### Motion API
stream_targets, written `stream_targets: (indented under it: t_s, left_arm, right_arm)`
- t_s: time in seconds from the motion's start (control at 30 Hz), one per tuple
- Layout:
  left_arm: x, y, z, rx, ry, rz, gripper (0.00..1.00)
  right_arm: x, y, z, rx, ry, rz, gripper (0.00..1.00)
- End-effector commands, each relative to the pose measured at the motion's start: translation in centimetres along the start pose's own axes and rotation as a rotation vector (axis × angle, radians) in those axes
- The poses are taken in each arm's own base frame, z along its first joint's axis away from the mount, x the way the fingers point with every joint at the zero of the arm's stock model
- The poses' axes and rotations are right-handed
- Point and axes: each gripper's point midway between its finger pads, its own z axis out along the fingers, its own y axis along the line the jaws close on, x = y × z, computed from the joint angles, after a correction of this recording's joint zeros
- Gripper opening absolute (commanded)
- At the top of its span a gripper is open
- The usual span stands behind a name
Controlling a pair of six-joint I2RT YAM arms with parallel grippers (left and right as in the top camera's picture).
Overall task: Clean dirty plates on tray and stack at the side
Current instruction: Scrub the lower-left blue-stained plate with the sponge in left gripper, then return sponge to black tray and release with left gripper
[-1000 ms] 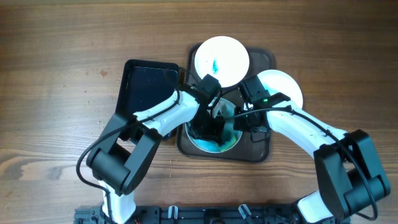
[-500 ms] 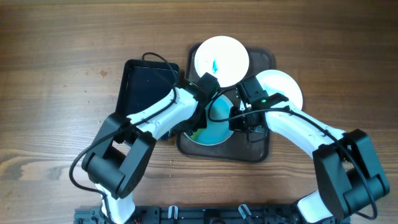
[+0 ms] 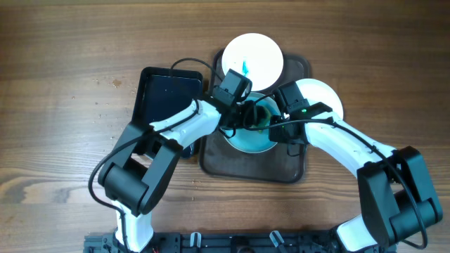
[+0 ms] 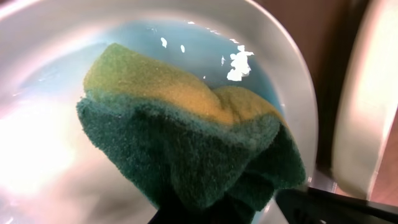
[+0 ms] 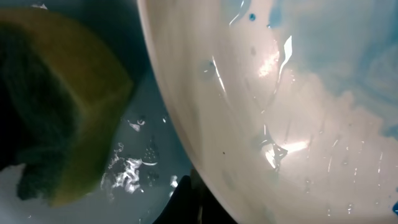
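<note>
Two risks stand out. With the sponge [image 4: 186,149] pinched and folded in the left gripper [image 3: 246,118], it presses on the wet blue plate [image 4: 261,87], which sits over the tray [image 3: 281,169]; the right gripper [image 3: 280,126] seems clamped on the plate's rim. Hard scrubbing could pull the slick rim free or slop water off the tray. Both grippers' fingers are almost wholly hidden. Overhead, the arms cover the contact, so I cannot tell whether the plate is lifted or resting.
</note>
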Motion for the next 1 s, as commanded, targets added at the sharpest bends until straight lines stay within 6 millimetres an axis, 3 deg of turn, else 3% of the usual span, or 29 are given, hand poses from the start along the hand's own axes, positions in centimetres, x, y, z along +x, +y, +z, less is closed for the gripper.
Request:
stream_targets:
  t_s: [0.0,0.03,0.07,0.17,0.2,0.5,0.57,0.63,0.7,0.8,0.87,0.93,0.97]
  left_arm:
    - [3.8,0.4,1.7,0.017,0.160,0.013,0.04]
    - [4.3,1.4,1.2,-0.010,0.188,0.020,0.04]
    - [4.8,3.7,0.1,-0.099,0.217,-0.033,0.04]
    - [4.0,10.8,-5.3,-0.445,0.158,-0.111,0.04]
    - [3.6,11.3,-6.5,-0.483,0.132,-0.112,0.04]
    - [1.2,6.7,-15.7,-0.370,-0.091,-0.066,0.04]
    - [0.0,7.4,-18.9,-0.355,-0.168,-0.096,0.04]
    - [-0.9,10.5,-21.0,-0.423,-0.215,-0.174,0.04]
    - [-1.2,15.1,-20.7,-0.504,-0.193,-0.243,0.04]
    - [-0.4,19.5,-17.7,-0.534,-0.121,-0.318,0.04]
    - [-0.7,19.7,-15.9,-0.452,-0.078,-0.293,0.04]
    - [-1.5,19.9,-15.9,-0.441,-0.106,-0.294,0.09]
    - [-1.5,19.7,-15.9,-0.431,-0.105,-0.295,0.22]
  right_arm:
    - [2.1,-0.7,1.2,0.033,0.068,-0.063,0.04]
    - [2.1,-0.8,1.2,0.034,0.068,-0.063,0.04]
    - [2.1,-0.7,1.2,0.033,0.068,-0.063,0.04]
    - [2.1,-0.7,1.2,0.033,0.067,-0.061,0.04]
    - [2.1,-0.7,1.2,0.033,0.067,-0.061,0.04]
    - [2.2,-0.7,1.1,0.031,0.071,-0.062,0.04]
    - [2.2,-0.7,1.1,0.031,0.071,-0.062,0.04]
    - [2.1,-0.7,1.2,0.029,0.068,-0.065,0.04]
    - [2.0,-0.6,1.2,0.027,0.065,-0.065,0.04]
    - [2.1,-0.4,1.2,0.017,0.070,-0.065,0.04]
    - [2.3,-0.1,1.1,-0.002,0.082,-0.064,0.04]
    - [2.3,-0.1,1.1,-0.002,0.082,-0.065,0.04]
    - [2.3,-0.1,1.1,-0.001,0.082,-0.064,0.04]
